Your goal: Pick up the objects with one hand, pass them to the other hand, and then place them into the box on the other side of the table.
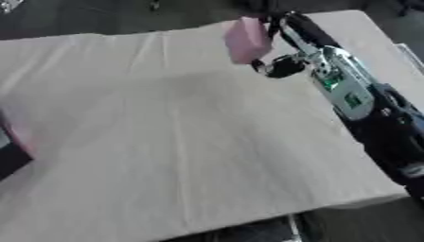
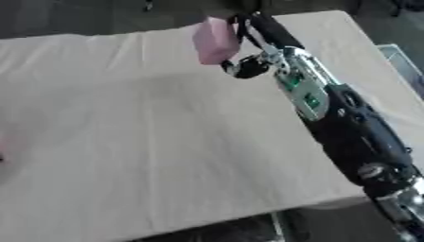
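A pale pink block-shaped object (image 1: 247,40) hangs above the far middle of the cloth-covered table (image 1: 165,142). My right hand (image 1: 286,47) is shut on it, with fingers along its far right side and the thumb (image 1: 280,69) curled under its lower corner. The right arm (image 2: 348,123) runs in from the lower right, black with a silver forearm section. The object's far side is hidden by the hand. My left hand shows in neither view.
A dark shape with a pink strip beside it (image 1: 13,151) sits at the table's left edge; I cannot tell what it is. A grey container edge (image 2: 404,61) shows past the table's right side. The table's near edge (image 1: 248,220) runs across the bottom.
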Tool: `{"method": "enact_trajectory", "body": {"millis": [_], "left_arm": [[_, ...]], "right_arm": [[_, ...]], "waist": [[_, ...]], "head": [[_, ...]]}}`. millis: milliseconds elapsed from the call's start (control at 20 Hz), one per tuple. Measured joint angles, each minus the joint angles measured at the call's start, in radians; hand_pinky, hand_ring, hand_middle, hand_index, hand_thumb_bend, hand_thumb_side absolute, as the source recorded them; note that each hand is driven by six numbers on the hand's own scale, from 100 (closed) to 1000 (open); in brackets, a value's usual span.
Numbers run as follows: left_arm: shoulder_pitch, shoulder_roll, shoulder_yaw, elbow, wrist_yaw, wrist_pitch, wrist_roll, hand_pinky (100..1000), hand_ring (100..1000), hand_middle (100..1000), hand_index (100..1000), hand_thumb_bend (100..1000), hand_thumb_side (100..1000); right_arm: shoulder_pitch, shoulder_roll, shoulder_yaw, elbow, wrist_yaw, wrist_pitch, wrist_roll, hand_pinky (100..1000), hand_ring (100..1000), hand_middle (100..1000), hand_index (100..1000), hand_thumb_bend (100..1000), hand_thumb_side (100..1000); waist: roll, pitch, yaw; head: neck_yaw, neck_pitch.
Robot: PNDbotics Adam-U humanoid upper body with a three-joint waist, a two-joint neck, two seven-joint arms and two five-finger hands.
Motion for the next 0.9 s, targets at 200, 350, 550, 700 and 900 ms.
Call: {"method": "enact_trajectory", "body": {"millis": [200,350,550,700,900], "left_arm": [[-0.05,-0.042,-0.058,-0.032,-0.001,0.021,-0.08,871,782,781,835,227,634],[-0.079,-0.083,-0.099,-0.032,-0.034,0.037,-0.121,876,795,792,851,292,602],[-0.1,-0.142,-0.134,0.015,-0.09,0.045,-0.152,887,801,798,858,323,574],[-0.105,-0.182,-0.15,0.068,-0.115,0.049,-0.178,897,805,798,856,323,577],[-0.111,-0.223,-0.159,0.109,-0.126,0.05,-0.22,903,812,800,856,372,576]], "right_arm": [[-0.003,0.027,0.012,0.007,-0.001,0.023,-0.015,795,731,477,600,349,100],[-0.009,0.046,0.022,0.013,-0.001,0.034,-0.02,795,730,476,597,349,100],[-0.017,0.067,0.033,0.022,0.0,0.036,-0.015,791,727,475,597,350,100],[-0.023,0.08,0.04,0.026,0.001,0.036,-0.01,789,726,475,598,348,100],[-0.038,0.104,0.045,0.035,0.006,0.036,0.003,787,725,474,599,344,100]], "waist": [[0.006,0.001,0.017],[0.009,0.003,0.024],[0.013,0.01,0.031],[0.013,0.014,0.035],[0.018,0.026,0.045]], "head": [[-0.006,0.0],[-0.006,0.0],[-0.004,0.0],[-0.001,-0.001],[0.0,-0.011]]}}
